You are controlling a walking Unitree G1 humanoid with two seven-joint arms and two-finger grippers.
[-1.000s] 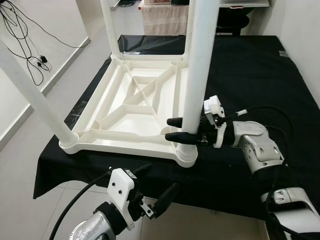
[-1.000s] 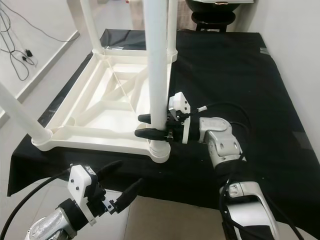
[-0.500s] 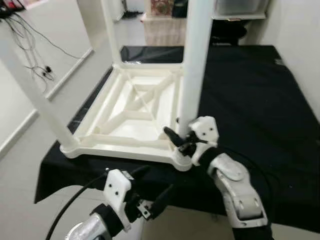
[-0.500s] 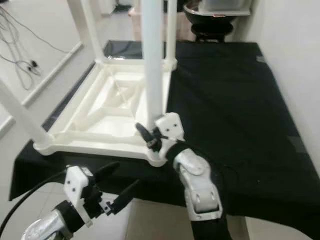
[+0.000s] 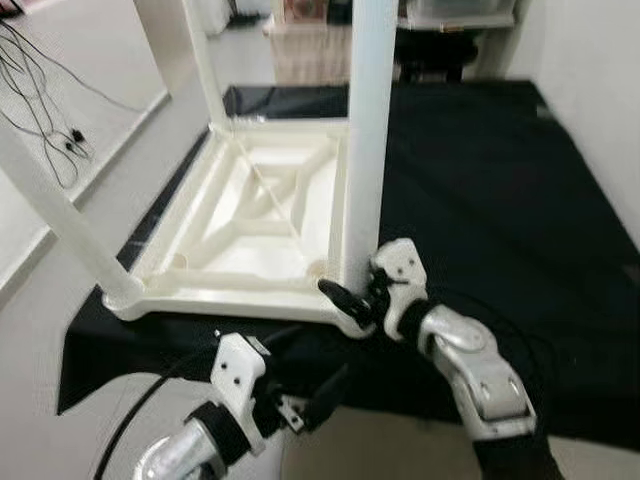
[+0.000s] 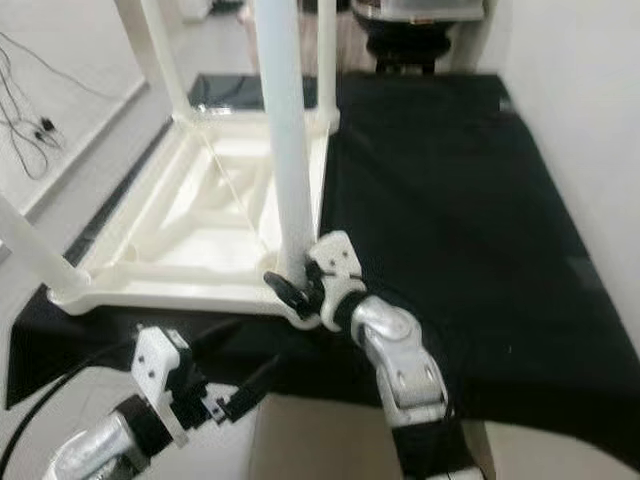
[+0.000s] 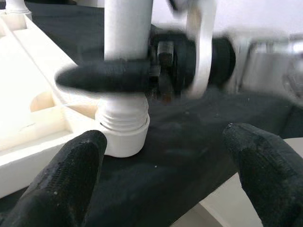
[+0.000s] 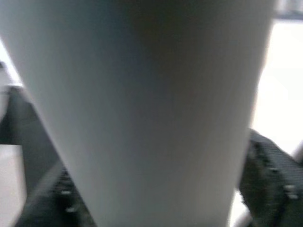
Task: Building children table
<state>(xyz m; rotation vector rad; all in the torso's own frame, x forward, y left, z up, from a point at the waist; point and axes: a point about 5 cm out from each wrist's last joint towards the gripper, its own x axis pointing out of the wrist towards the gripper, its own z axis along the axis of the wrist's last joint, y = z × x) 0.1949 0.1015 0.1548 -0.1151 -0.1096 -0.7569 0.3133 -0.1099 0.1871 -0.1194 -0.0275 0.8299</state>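
Upside down on a black-draped table (image 5: pixel 490 170) lies the white children's table top (image 5: pixel 255 215), its ribbed underside facing up and its near edge close to the table's front edge. White legs stand up from its corners: the near-right leg (image 5: pixel 365 150) rises upright from a ribbed socket (image 7: pixel 122 135) at the top's near right corner, a near-left leg (image 5: pixel 55 215) leans outward from the near left corner, and a far-left leg (image 5: pixel 205 65) stands at the back corner. The right end effector (image 5: pixel 352 297) is at the base of the near-right leg, just above the socket, with its two black fingers (image 7: pixel 106 75) lying on either side of the leg and closed around it; the right wrist view shows the pale leg between the two dark fingertip pads (image 8: pixel 265 163). Its silver arm (image 6: pixel 400 365) reaches in from the near side of the top, over the table's front edge. The left end effector (image 5: pixel 310 375) hangs below and in front of the top's near edge, over the front of the black cloth, with its fingers (image 7: pixel 66 177) spread wide apart and nothing between them, pointing toward the socket. Black cables (image 5: pixel 45 110) hang against the white wall (image 5: pixel 90 130), well to the left of the top.
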